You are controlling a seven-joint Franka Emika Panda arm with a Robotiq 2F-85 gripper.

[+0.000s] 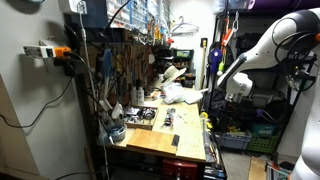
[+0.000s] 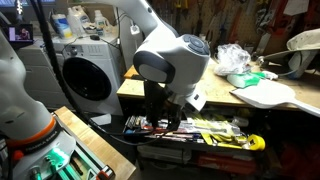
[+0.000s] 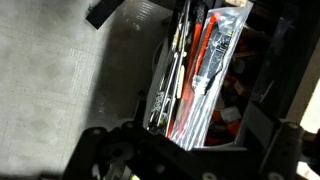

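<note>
Approach step, by my reading. Pincer (image 3: 185, 152) hangs open and empty just above the pack of red-handled tools (image 3: 207, 65). The pack lies in the tool drawer (image 2: 170, 152) under the surface edge. A grasp calls for straight descent, jaws straddling the pack.

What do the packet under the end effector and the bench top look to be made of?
Packet: clear plastic film, glossy; it glints and shows red and black tools inside. Bench top: likely wood, matt pale tan, though grain is too small to tell.
</note>
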